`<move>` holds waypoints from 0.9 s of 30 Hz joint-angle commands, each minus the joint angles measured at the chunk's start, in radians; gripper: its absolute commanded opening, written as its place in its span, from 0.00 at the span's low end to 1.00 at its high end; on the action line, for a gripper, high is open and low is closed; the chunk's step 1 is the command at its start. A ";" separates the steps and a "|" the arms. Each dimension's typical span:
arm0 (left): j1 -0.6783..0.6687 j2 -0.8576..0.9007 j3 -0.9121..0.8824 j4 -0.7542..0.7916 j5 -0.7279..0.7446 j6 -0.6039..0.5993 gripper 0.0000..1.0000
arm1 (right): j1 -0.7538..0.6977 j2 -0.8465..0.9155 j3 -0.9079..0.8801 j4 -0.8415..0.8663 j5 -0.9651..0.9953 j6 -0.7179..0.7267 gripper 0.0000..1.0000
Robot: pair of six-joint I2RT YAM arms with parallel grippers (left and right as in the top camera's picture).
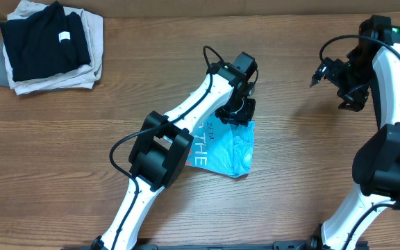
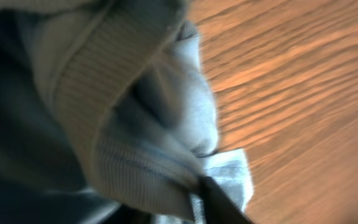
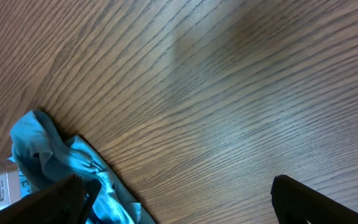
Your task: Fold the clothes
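Seen from above, the blue shirt (image 1: 228,147) lies bunched in the middle of the tabletop (image 1: 68,139), with the left pincer (image 1: 236,110) on its far edge. Only the left wrist view shows the ribbed collar (image 2: 86,74) and white label (image 2: 232,171), with cloth clamped in that pincer. The right pincer (image 3: 177,183) hangs over bare wood, its fingers wide apart. Folded clothes (image 1: 47,45) are stacked in the far left corner.

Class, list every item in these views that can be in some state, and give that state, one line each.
T-shirt: crumpled in a heap, not folded.
Left gripper: shut on the T-shirt's fabric.
Right gripper: open, holding nothing, away from the T-shirt.
Stack of clothes: folded and piled, with a black piece on top.
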 commanded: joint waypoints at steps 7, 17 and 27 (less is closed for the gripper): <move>-0.004 0.000 0.069 -0.004 0.079 0.006 0.04 | 0.002 -0.026 0.018 0.001 0.002 0.002 1.00; -0.040 0.000 0.110 -0.036 0.073 0.013 0.04 | 0.002 -0.026 0.018 0.001 0.002 0.002 1.00; -0.062 0.007 0.169 -0.134 0.055 0.035 0.13 | 0.002 -0.026 0.018 0.001 0.002 0.002 1.00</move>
